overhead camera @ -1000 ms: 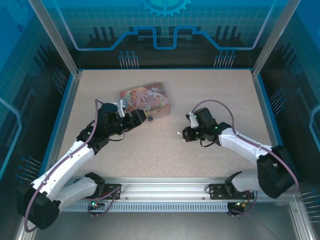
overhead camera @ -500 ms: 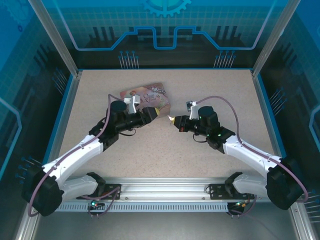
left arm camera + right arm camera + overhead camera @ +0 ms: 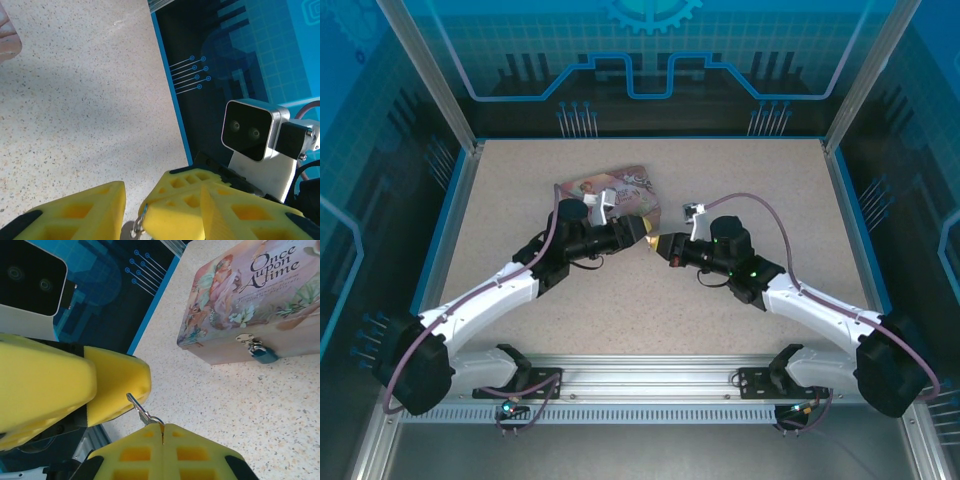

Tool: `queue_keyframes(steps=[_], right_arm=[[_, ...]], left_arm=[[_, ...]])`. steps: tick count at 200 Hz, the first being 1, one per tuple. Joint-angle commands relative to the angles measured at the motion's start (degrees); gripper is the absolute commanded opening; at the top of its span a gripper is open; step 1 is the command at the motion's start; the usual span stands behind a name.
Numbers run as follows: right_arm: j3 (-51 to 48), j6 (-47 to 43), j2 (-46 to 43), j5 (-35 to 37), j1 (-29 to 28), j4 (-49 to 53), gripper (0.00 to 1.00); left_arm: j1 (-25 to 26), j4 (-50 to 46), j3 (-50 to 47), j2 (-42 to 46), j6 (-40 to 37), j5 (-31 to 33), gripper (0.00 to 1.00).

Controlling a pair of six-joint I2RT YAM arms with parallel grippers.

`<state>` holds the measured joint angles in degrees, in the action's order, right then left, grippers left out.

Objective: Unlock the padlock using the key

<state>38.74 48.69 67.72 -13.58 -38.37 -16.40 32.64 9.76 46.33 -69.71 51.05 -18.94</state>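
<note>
Padlock not yet opened; key held where two robot claws met.

We saw the small blue padlock point(image 3: 263, 355) hanging from the clasp of the pink tin point(image 3: 240, 300), apparently shut. The key point(image 3: 142, 412) was well apart from it. Its ring was pinched in the pressed-together yellow pads of the right gripper point(image 3: 162, 432), and its tip touched a pad of the left gripper point(image 3: 640, 231). We could tell that the left claw's pads were apart. We judged that bringing the key to the lock, inserting it and turning it all remained.
</note>
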Motion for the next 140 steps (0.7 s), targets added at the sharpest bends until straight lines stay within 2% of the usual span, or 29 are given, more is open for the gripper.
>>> queue_keyframes(steps=[1,41,117,140], right_arm=[[1.63,1.19,-0.05,-0.28,-1.37,-3.01,0.0],[1.86,1.25,-0.31,0.4,-1.63,-2.9,0.0],[2.11,1.45,-0.28,-1.45,-1.64,-3.58,0.0],[1.11,-0.03,-1.72,-5.04,-0.11,-4.42,0.0]], left_arm=[[0.47,1.12,1.76,-0.17,-0.77,-0.16,0.44],[0.64,-0.16,1.55,-0.43,-1.44,0.12,0.44],[0.93,-0.83,1.31,-0.27,-2.15,0.13,0.0],[0.93,-1.7,1.65,0.85,-3.4,0.17,0.0]])
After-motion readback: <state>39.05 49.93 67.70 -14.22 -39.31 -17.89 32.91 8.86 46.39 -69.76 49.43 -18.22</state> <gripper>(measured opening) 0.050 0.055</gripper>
